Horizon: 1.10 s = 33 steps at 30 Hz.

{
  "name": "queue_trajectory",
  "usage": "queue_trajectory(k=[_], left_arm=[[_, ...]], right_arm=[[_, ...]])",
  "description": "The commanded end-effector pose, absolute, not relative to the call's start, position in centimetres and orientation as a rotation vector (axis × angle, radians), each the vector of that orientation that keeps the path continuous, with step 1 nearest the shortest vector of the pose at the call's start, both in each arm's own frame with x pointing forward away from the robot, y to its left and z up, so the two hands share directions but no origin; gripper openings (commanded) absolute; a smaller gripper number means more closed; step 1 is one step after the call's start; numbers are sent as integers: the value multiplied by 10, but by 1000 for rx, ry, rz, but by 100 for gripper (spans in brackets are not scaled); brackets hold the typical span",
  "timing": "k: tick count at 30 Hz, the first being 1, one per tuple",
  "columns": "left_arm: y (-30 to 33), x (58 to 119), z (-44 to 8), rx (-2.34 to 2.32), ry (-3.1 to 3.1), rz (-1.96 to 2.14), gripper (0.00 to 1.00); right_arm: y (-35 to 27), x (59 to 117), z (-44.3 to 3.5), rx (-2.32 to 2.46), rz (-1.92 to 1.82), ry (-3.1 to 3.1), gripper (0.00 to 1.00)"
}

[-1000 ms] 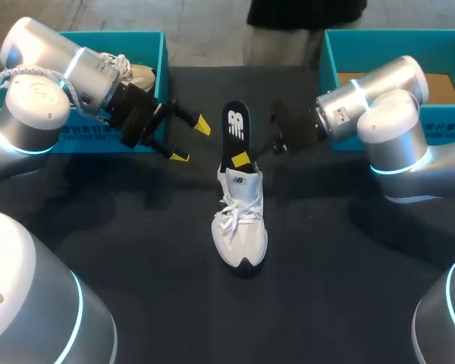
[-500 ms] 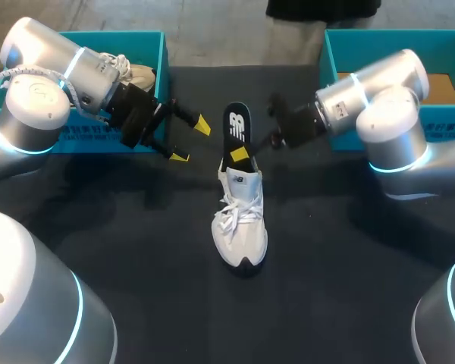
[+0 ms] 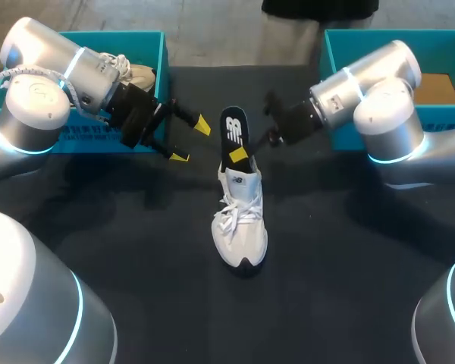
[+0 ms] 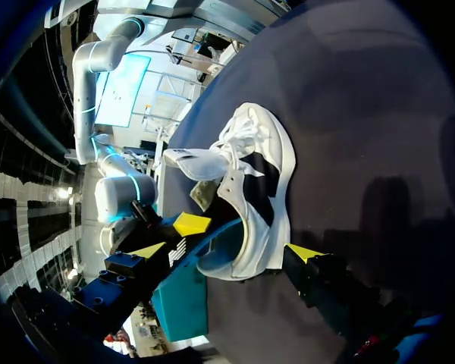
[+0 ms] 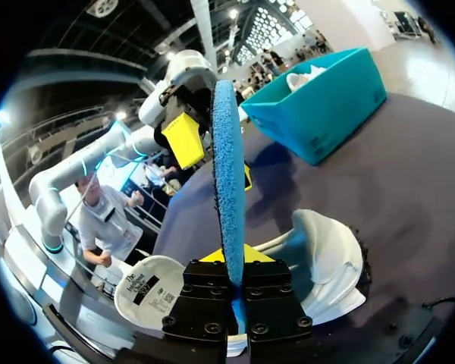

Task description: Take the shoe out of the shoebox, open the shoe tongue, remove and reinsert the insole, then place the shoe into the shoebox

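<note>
Our left end effector (image 3: 191, 141) open | our right end effector (image 3: 240, 155) pinching insole (image 3: 233, 130) upright above shoe (image 3: 241, 224) on tabletop (image 3: 349, 265) | left shoebox (image 3: 163, 53): 1 other shoe (image 3: 133, 72) | right shoebox (image 3: 330, 53): brown cardboard (image 3: 440, 86)

A white lace-up sneaker with a black toe tip (image 3: 241, 224) stands upright mid-table, toe toward the near edge. Its black-topped, blue-bottomed insole (image 3: 234, 135) rises tilted from the heel opening, pinched by the right gripper (image 3: 240, 156). An open teal cardboard shoebox (image 3: 327, 53) sits far right, and a second teal shoebox (image 3: 163, 61) far left.
</note>
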State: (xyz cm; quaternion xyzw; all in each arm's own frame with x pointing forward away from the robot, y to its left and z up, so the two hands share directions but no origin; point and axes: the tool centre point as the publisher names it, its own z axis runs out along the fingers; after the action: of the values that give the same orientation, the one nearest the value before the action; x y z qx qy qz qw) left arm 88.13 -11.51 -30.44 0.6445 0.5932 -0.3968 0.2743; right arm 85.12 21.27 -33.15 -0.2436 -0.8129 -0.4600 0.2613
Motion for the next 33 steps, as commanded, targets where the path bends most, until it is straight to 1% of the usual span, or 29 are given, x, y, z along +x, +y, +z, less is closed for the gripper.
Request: queue_trajectory(k=[1, 7, 8, 9, 10, 12, 13, 16, 24, 26, 27, 28, 29, 33], left_arm=[[-116, 881, -305, 1733, 1596, -1063, 100], [-116, 881, -305, 1733, 1596, -1063, 100], [-116, 881, -305, 1733, 1596, -1063, 100], [-116, 881, -305, 1733, 1596, -1063, 100], [-116, 881, -305, 1733, 1596, -1063, 100], [-116, 881, -305, 1733, 1596, -1063, 100], [-116, 881, -305, 1733, 1596, -1063, 100], [-116, 881, -305, 1733, 1596, -1063, 100], [-116, 881, -305, 1733, 1596, -1063, 100], [-116, 881, -305, 1733, 1596, -1063, 100], [-116, 881, -305, 1733, 1596, -1063, 100], [-116, 881, -305, 1733, 1596, -1063, 100], [-116, 881, -305, 1733, 1596, -1063, 100], [-116, 881, -305, 1733, 1596, -1063, 100]], right_arm=[[216, 841, -338, -679, -1234, -2189, 0], [219, 829, -344, -697, -1227, -2170, 0], [219, 829, -343, -701, -1237, -2169, 4], [218, 831, -341, -704, -1243, -2174, 18], [217, 832, -338, -704, -1248, -2185, 23], [217, 834, -336, -704, -1253, -2190, 24], [215, 839, -330, -700, -1261, -2206, 30], [213, 844, -323, -699, -1272, -2224, 34], [205, 850, -320, -721, -1289, -2231, 30], [206, 853, -324, -726, -1291, -2221, 24], [206, 853, -324, -726, -1291, -2221, 24], [208, 855, -328, -731, -1297, -2202, 2], [209, 855, -329, -733, -1297, -2197, 0], [213, 858, -333, -717, -1304, -2180, 0]])
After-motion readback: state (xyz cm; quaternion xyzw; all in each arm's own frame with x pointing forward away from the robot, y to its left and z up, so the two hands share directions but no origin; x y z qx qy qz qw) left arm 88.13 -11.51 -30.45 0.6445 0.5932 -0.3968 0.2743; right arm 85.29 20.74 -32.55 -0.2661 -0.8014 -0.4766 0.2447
